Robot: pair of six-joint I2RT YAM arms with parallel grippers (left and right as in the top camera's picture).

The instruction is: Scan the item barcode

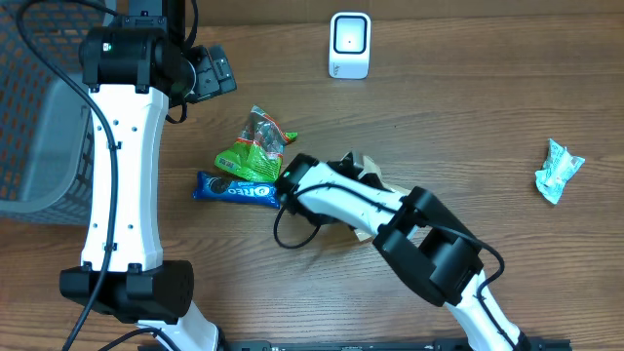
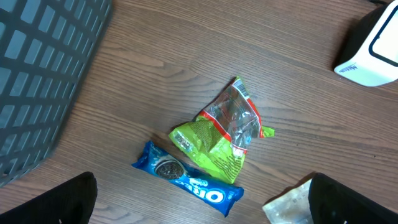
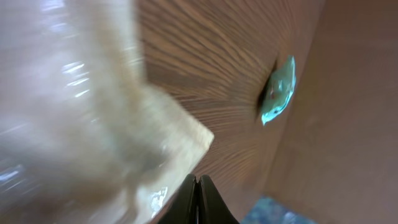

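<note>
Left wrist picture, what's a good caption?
Blue Oreo pack and green snack bag lie touching on wooden table, white scanner nearby.

cookie pack (image 1: 234,189) blue, white lettering; snack bag (image 1: 252,148) green, red-edged clear top; scanner (image 1: 350,45) white; wrapper (image 1: 559,171) teal; packet (image 1: 371,176) tan; table (image 1: 468,88) brown woodgrain; basket (image 1: 29,146) grey grid.

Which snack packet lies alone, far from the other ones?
The small teal packet, at the right in the overhead view. The green bag, blue Oreo pack and beige packet lie close together near the middle.
</note>
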